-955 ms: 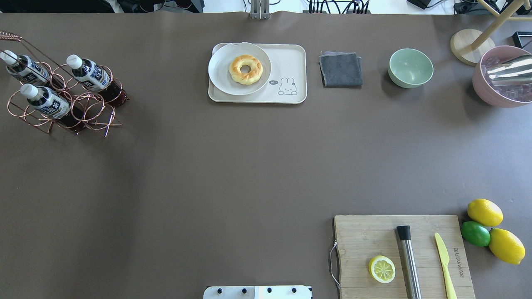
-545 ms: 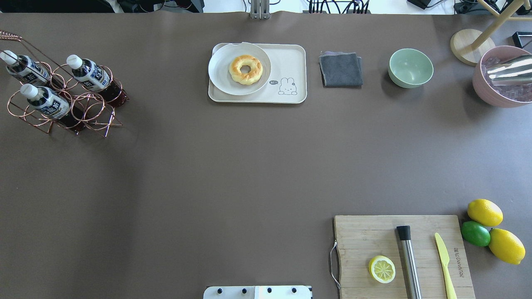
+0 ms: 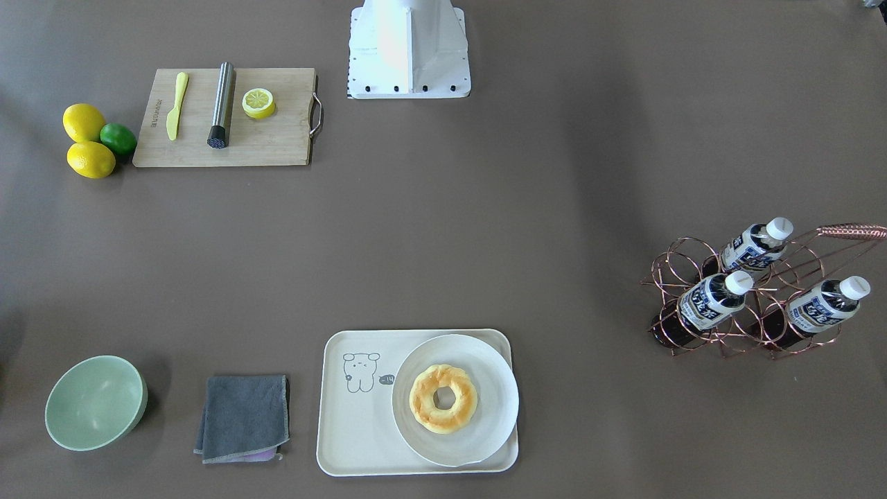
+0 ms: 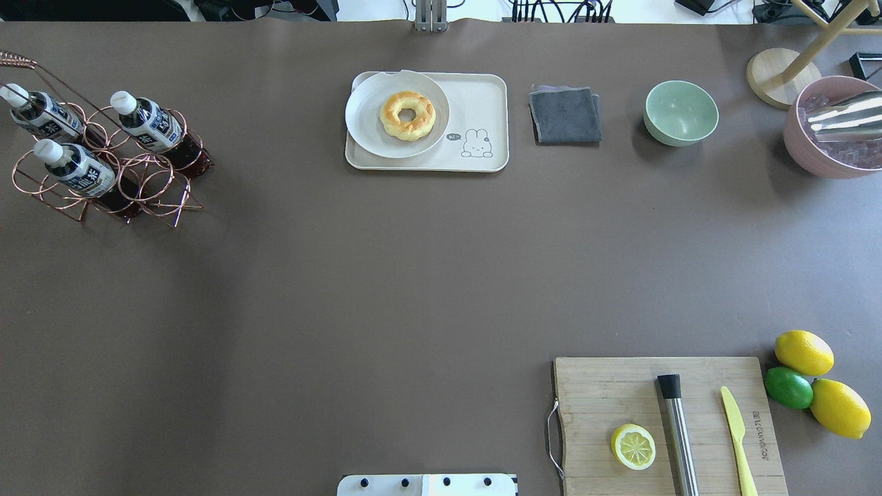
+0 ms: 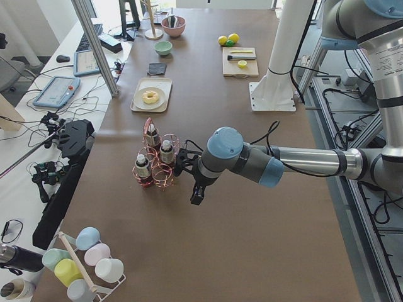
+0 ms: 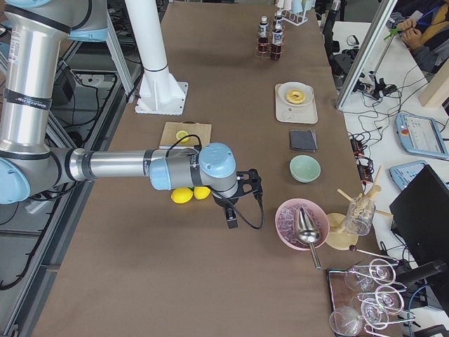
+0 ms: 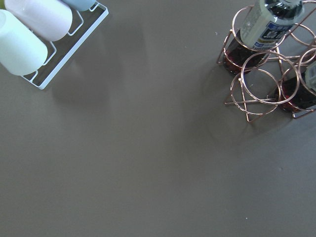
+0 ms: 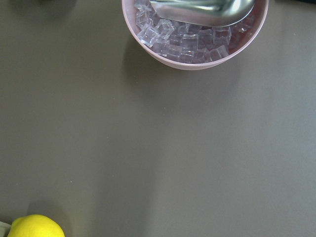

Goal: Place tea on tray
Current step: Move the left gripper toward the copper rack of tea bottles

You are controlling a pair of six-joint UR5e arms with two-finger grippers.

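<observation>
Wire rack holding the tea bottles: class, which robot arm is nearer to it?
Left. The left gripper hangs just beside the wire rack. The right gripper is at the table's opposite end, between the lemons and the ice bowl.

This is a robotics lab dressed up as a café counter. A brown-covered bench (image 4: 413,275) carries a plate (image 4: 362,117) and a cutting board (image 4: 606,393), yet grey-and-blue robot arms (image 5: 252,157) reach over it beside a white pedestal (image 5: 280,56). At nine o'clock in the left side view, a side desk (image 5: 19,182) holds teach pendants (image 5: 56,91), cables (image 5: 38,119) and camera gear (image 5: 72,138) by an aluminium post (image 5: 94,44).
</observation>
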